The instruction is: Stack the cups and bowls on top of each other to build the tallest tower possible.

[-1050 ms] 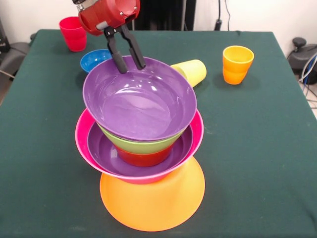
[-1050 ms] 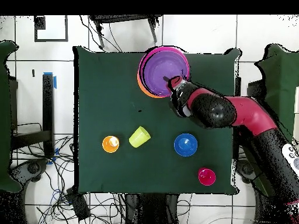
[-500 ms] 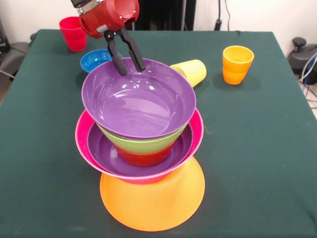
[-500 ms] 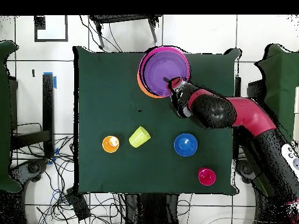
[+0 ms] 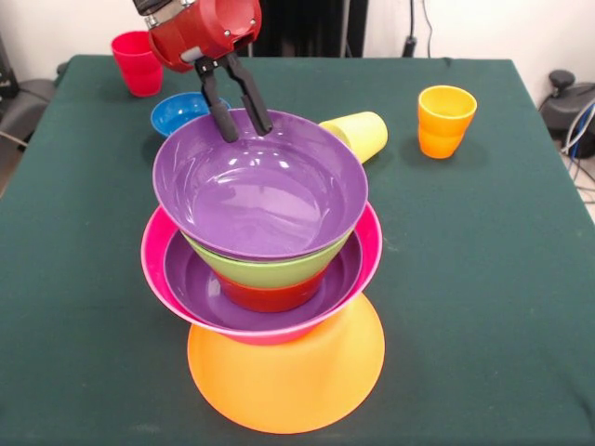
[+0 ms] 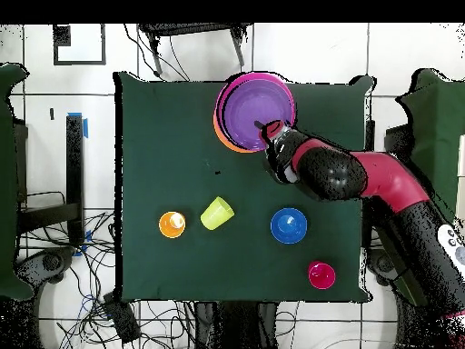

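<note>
Since a second ago the claw (image 5: 244, 128) and the top purple bowl (image 5: 260, 190) have hardly moved; over the last half second almost nothing changes. Its two black fingers (image 5: 220, 113) hang just inside the bowl's far rim, set wide apart, so the claw appears to be standing free of the top purple bowl rather than pinching it. The tower (image 5: 265, 279) stands near the front edge of the green surface (image 5: 483, 279): an upturned orange bowl (image 5: 288, 381) as base, then a pink bowl (image 5: 158, 265), a second purple bowl (image 5: 191, 283), a small red bowl (image 5: 270, 297), a lime bowl (image 5: 260, 271) and the purple one on top, which still leans toward the camera. Loose pieces wait behind: the blue bowl (image 5: 177, 111), the red cup (image 5: 138, 62), the yellow cup (image 5: 361, 135) lying on its side, and the orange cup (image 5: 444, 121) upright. The step in hand looks like seating this bowl, and doing it well likely means easing the rim down until the bowl rests evenly in the lime one, then rising straight up, since any sideways drag could tip the whole pile.
</note>
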`<state>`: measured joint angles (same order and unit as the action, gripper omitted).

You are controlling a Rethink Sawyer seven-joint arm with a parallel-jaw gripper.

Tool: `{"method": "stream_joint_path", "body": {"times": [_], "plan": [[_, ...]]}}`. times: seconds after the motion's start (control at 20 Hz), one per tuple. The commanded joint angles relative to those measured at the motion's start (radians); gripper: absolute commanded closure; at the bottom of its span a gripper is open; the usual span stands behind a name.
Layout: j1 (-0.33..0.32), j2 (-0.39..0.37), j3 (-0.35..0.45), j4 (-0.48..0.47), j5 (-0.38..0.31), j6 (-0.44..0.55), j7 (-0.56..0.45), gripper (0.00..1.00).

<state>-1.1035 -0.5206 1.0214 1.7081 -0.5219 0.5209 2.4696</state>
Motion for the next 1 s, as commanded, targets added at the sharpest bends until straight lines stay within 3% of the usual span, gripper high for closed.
{"method": "stream_joint_path", "body": {"times": [0.05, 1.0], "plan": [[0.028, 0.036, -0.056, 0.013, -0.074, -0.005, -0.174, 0.00], [0.030, 0.071, -0.064, 0.007, -0.088, -0.021, -0.170, 0.00]]}}
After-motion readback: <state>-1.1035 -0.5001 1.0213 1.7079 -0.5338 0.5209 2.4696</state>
